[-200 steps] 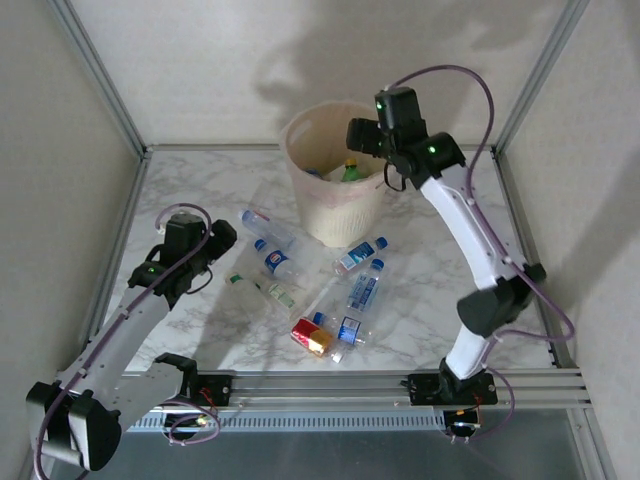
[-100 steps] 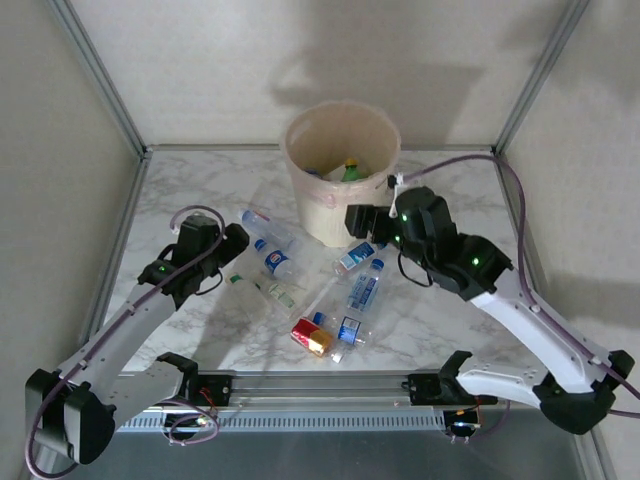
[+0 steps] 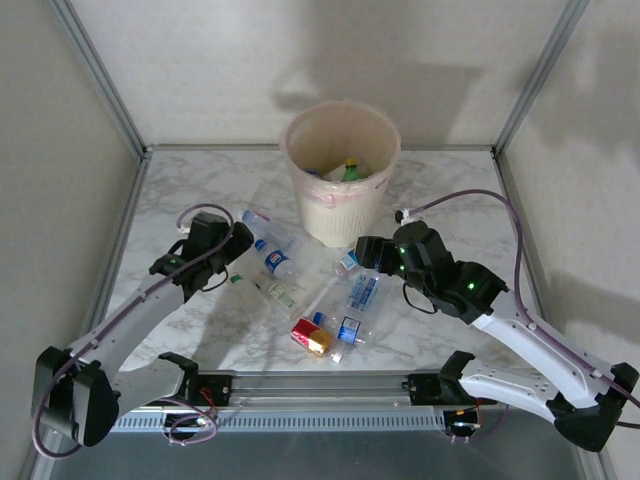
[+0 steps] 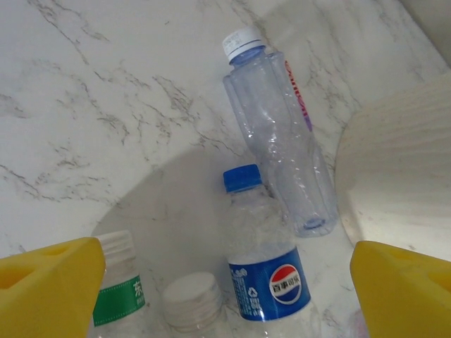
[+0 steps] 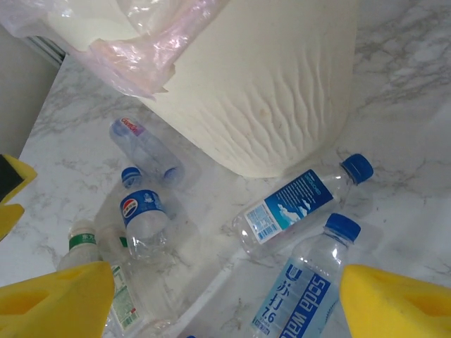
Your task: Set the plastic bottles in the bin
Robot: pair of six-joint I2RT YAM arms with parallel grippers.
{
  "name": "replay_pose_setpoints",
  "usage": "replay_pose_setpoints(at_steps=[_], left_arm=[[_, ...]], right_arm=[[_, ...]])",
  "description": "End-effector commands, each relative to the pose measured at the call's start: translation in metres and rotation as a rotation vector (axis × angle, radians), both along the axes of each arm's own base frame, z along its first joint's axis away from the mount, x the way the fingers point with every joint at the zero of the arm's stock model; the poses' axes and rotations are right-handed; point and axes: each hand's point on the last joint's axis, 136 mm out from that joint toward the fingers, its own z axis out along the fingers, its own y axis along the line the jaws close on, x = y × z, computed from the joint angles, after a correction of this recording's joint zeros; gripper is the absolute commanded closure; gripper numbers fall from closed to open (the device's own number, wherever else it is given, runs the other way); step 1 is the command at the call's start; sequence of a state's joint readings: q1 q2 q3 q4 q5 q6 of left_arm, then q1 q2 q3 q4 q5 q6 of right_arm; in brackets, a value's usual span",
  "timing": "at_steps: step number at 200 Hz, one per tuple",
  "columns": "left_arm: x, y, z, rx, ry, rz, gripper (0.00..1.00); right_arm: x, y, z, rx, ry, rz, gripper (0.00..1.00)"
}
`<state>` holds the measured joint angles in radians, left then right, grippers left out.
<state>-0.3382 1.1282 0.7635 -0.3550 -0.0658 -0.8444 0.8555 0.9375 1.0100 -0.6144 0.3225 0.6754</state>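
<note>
1. Marble surface (image 3: 440,190) carries everything.
2. Cream bin (image 3: 335,215) stands at the back centre, with a green bottle (image 3: 351,170) inside.
3. Left tool (image 3: 238,240), pads spread and empty, hangs above a blue-capped bottle (image 4: 262,260).
4. Right tool (image 3: 364,250), pads spread and empty, hangs just in front of the bin.
5. Bottles (image 3: 362,290) lie scattered between both tools, in front of the bin.

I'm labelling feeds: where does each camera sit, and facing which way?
Top external: above and behind the bases, looking down on table, bin, left arm, right arm.
Left wrist: looks down at the Pepsi bottle between its yellow fingertips.
Right wrist: faces the bin's wall and bottles beyond its yellow fingertips.
Both wrists share the Pepsi bottle.
</note>
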Motion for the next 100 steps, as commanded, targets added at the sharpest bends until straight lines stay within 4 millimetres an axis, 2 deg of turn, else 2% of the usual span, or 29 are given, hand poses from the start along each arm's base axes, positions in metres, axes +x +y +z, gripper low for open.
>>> replay_pose_setpoints(at_steps=[1,44,70,100], left_arm=[[0.025,-0.004,0.012,-0.001,-0.046,0.039,0.10],[0.066,-0.018,0.007,0.001,-0.021,0.043,0.11],[0.081,-0.029,-0.001,-0.020,0.000,0.031,0.14],[0.099,-0.032,-0.016,-0.022,0.037,0.041,0.15]], right_arm=[[-0.002,-0.007,0.001,0.022,-0.010,-0.040,0.16],[-0.004,-0.013,-0.010,-0.001,0.012,-0.057,0.17],[-0.006,-0.017,-0.014,-0.010,0.024,-0.072,0.19],[-0.008,-0.019,-0.022,-0.003,0.034,-0.079,0.19]])
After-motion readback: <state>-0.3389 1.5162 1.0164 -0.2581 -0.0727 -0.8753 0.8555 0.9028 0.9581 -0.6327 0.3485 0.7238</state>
